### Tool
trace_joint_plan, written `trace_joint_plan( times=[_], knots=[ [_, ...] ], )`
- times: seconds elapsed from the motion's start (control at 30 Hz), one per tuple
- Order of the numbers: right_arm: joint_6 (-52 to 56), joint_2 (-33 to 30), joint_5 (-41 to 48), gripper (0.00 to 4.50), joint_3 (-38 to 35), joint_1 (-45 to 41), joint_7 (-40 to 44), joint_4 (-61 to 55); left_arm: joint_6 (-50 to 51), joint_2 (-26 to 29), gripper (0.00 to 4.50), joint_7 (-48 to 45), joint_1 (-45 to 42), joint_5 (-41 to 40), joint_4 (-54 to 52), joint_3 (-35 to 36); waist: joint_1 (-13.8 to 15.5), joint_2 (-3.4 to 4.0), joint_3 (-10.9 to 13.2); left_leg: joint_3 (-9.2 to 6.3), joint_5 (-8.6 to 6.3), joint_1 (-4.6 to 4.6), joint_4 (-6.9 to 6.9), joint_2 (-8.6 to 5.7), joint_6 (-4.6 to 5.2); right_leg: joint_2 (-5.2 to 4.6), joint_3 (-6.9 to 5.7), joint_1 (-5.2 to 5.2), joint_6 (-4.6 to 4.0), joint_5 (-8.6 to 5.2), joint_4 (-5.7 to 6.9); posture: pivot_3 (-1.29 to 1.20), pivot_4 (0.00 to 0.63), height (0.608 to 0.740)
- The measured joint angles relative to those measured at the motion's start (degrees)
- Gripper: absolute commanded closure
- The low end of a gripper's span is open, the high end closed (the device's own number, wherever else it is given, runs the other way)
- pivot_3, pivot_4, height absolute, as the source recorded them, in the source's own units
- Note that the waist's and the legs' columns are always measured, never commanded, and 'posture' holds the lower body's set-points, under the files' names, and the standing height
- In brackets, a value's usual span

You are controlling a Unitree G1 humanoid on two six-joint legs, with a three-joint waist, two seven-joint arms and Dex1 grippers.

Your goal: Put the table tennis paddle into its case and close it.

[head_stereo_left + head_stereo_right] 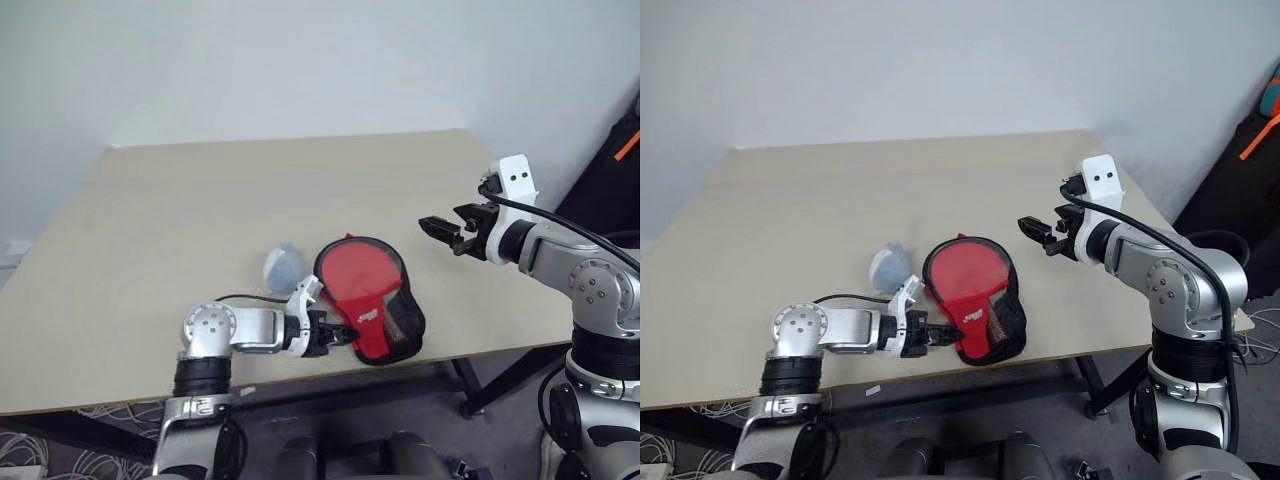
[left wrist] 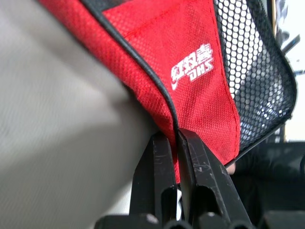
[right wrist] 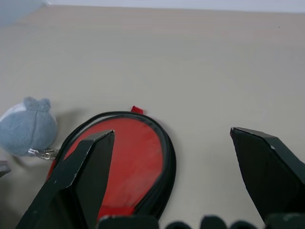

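Case point(image 1: 368, 300) lies flat near the front edge of the desk point(image 1: 200, 210), red panel up, black trim round it, mesh part on the side toward the right arm. Round head points toward the back of the desk, narrow handle end toward the front edge. Paddle seems to be inside already: the red round shape fills the head of the case, but the handle isn't separately visible, so can't be sure how far in it sits

Left gripper point(image 1: 343, 333) comes in low from the left along the front edge, fingers point(image 2: 157, 186) pressed together on the case's trim at the handle end. Left wrist view shows the red fabric edge and black piping pinched between the two black fingers. Can't tell if a zip pull is in the pinch or just the edge

Right gripper point(image 1: 447, 230) hangs in the air above the desk near the right edge, well apart from the case, jaws wide, holding nothing. Its wrist view looks down on the head of the case between the spread fingers

Small grey plush keychain point(image 1: 281, 265) sits just beside the case on the left, touching or nearly so, its chain seems fastened to the case, likely as the zip pull

Step, as I judge it: closing phase, left moves with the case end pinched. Next move likely calls for left to open and grip again while right stays up in the air. Risk: soft case sliding off the front edge if pulled that way
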Motion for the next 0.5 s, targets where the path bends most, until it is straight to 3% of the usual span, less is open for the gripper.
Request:
trace_joint_plan(
  times=[0.03, 0.2, 0.5],
  knots=[
    [0.0, 0.0, 0.0, 0.27, 0.0, 0.0, 0.0, 0.0, 0.2, 3.7, 4.45, -0.7, 1.1, -3.3, -1.5, -2.0, -0.1, 0.01, 0.0, 0.05, 0.00, 0.01, -0.15, 0.01, -0.01, 0.01, 0.06, -0.05, 0.09, 0.05, -0.08, 0.00, 0.000, 0.740],
    [0.0, 0.0, -0.1, 0.27, 0.5, 0.0, 0.2, 0.0, 0.4, 11.3, 4.45, -0.7, 3.4, -11.1, -3.9, -6.2, 0.1, 0.02, 0.0, 0.04, -0.01, -0.09, -0.26, -0.05, -0.04, -0.05, 0.07, -0.06, 0.08, 0.11, -0.33, 0.00, 0.000, 0.740],
    [-0.2, 0.0, -0.1, 0.27, 1.3, 0.0, 0.4, 0.1, -0.4, 15.1, 4.45, 4.5, 6.7, -21.7, -8.1, -10.8, 0.3, 0.01, 0.0, 0.06, 0.00, -0.05, -0.23, -0.06, -0.04, -0.08, 0.07, -0.04, 0.00, -0.03, -0.31, 0.00, 0.000, 0.740]
  ],
)
